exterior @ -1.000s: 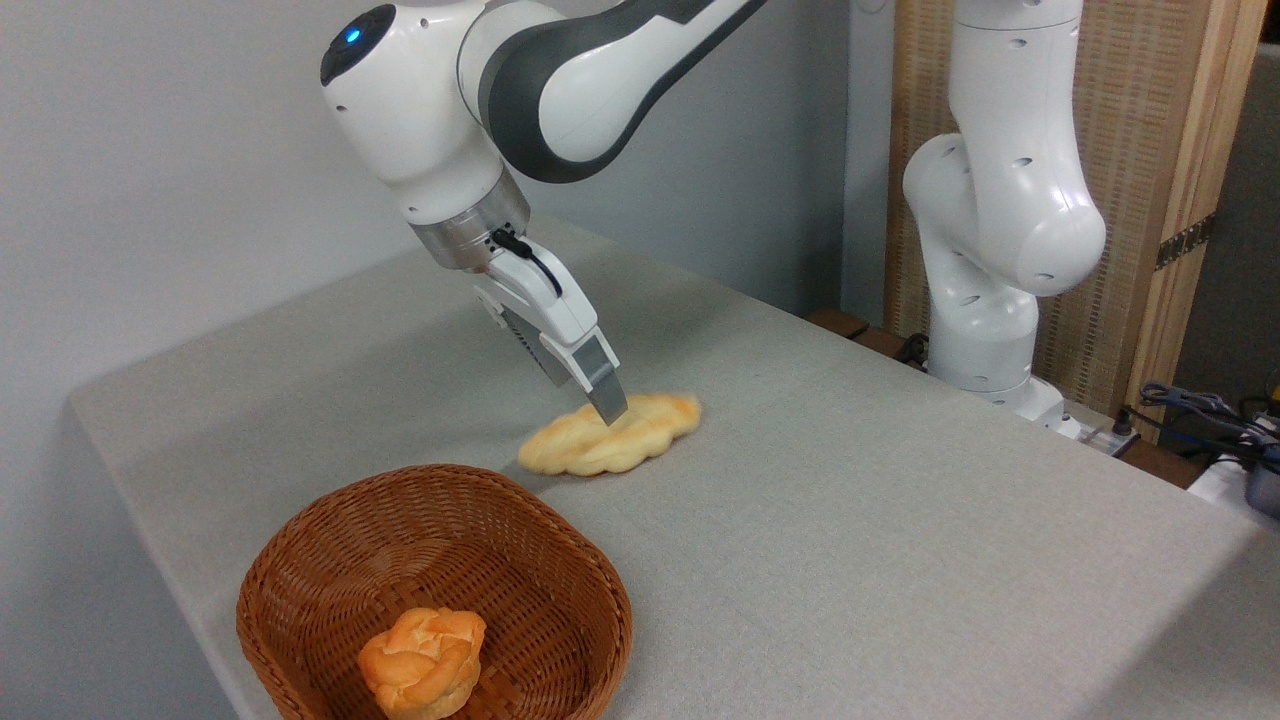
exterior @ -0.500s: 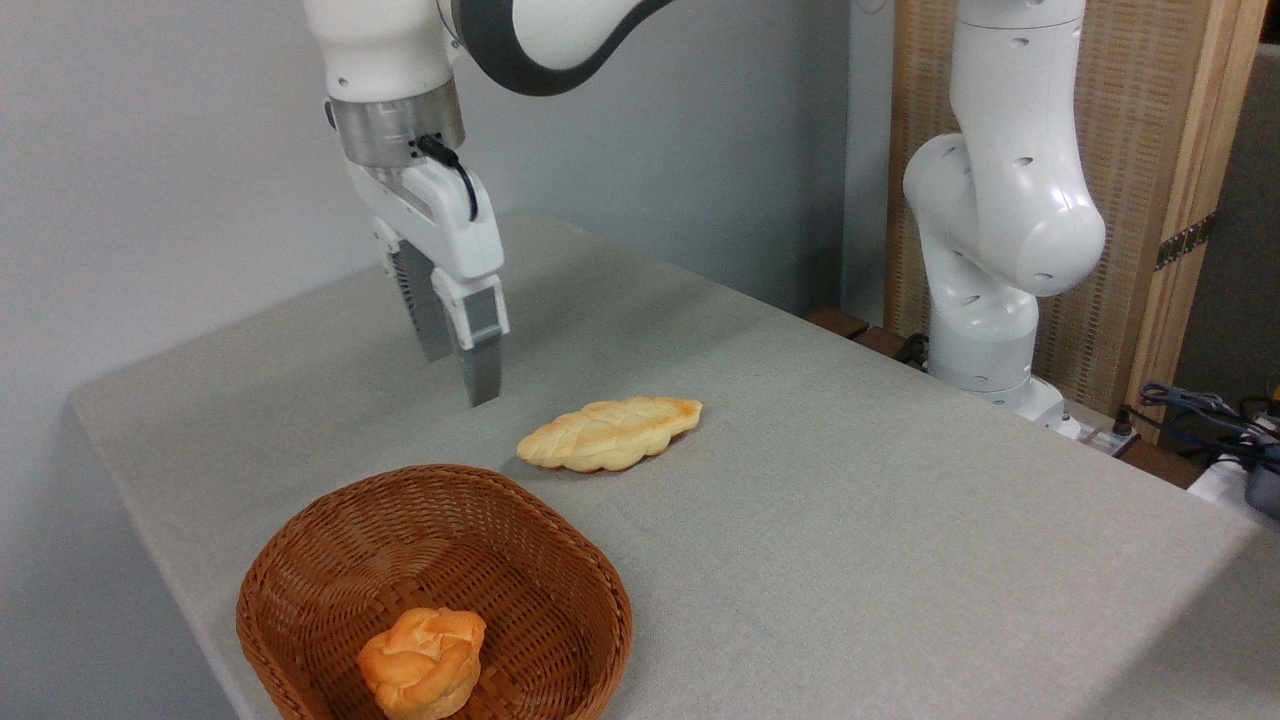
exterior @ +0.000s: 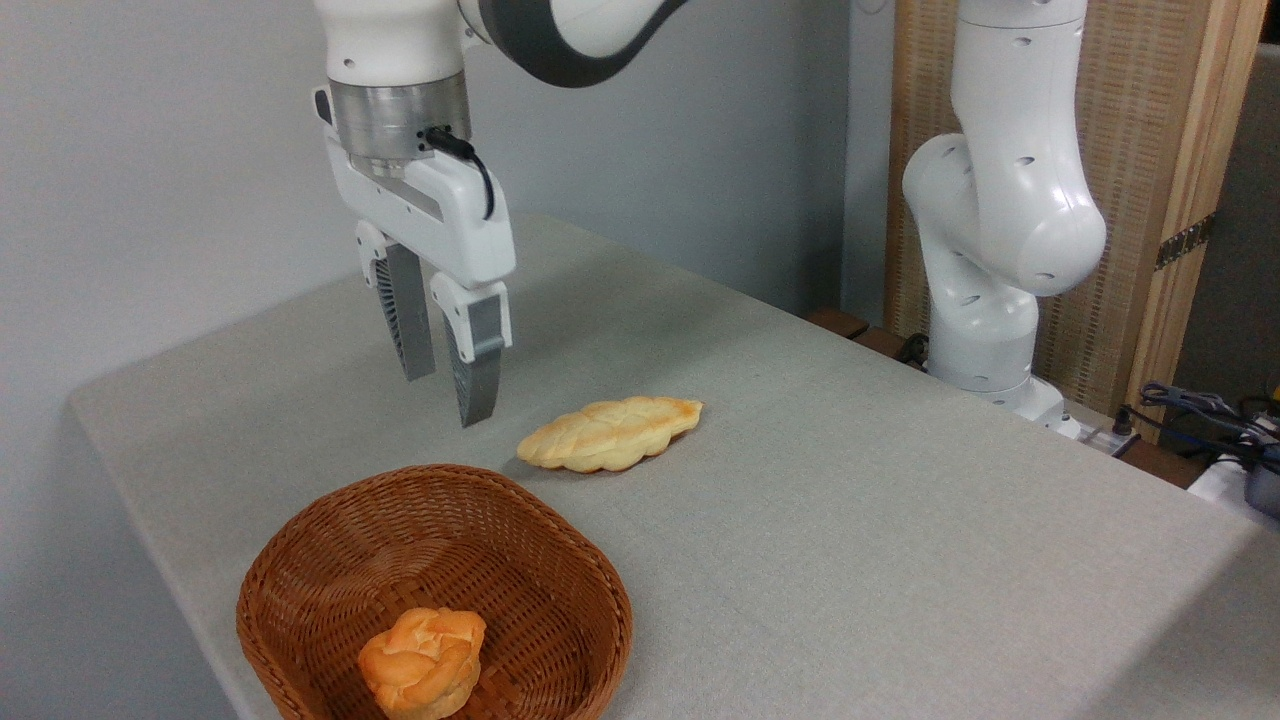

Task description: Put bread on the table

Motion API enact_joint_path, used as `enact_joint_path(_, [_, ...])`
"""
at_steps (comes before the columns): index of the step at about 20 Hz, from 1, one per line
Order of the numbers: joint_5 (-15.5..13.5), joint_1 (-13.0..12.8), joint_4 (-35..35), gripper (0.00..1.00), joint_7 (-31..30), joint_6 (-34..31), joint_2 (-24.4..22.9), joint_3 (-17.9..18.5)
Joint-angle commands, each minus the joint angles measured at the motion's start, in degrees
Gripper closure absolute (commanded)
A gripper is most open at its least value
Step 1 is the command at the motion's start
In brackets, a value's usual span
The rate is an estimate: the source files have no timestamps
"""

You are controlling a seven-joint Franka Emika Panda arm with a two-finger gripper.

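The bread (exterior: 610,434), a long leaf-shaped pastry with a braided top and golden edges, lies flat on the grey-beige table (exterior: 850,520) just beyond the basket. My gripper (exterior: 447,396) hangs in the air to the bread's left, apart from it, pointing down. Its two grey fingers (exterior: 476,370) stand open with a wide gap and nothing between them.
A brown wicker basket (exterior: 330,560) sits at the front left table edge, holding a round orange bun (exterior: 424,662). The arm's white base (exterior: 990,260) rises at the back right, beside a wooden panel. Cables and gear (exterior: 1215,425) lie at the far right.
My gripper has let go of the bread, risen and swung left away from it. The bread stays lying on the table where it was.
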Motion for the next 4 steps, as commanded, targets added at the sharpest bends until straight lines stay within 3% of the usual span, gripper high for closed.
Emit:
enact_joint_path(1, [-1.23, -0.29, 0.12, 0.0, 0.62, -0.06, -1.87, 3.25])
enact_joint_path(4, [-1.14, -0.21, 0.12, 0.0, 0.62, -0.77, -3.55, 3.88])
